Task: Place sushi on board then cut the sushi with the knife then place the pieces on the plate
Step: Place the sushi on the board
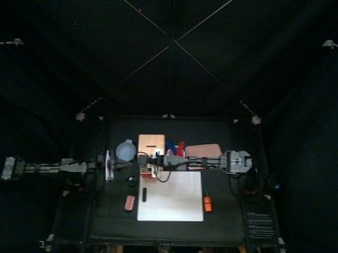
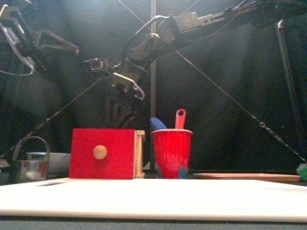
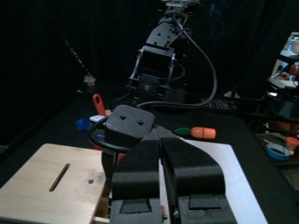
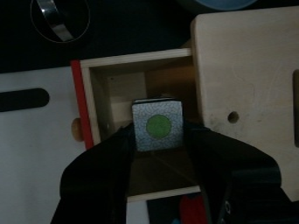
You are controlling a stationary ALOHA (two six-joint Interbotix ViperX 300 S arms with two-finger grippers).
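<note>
Top view: I found the right gripper [image 1: 164,160] over the wooden box [image 1: 152,144], behind the white cutting board [image 1: 175,198]. Front view: the red cup [image 2: 171,151] stood beside the box. Left wrist view: the left gripper [image 3: 162,149] had its jaws together, empty. Right wrist view: the right jaws were clamped on the sushi roll [image 4: 160,125] over the box's open drawer [image 4: 114,96].

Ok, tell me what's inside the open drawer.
One sushi roll, green-centred end showing, between the fingers of the right gripper. The fingers and roll cover the drawer floor beneath; anything there is hidden.
</note>
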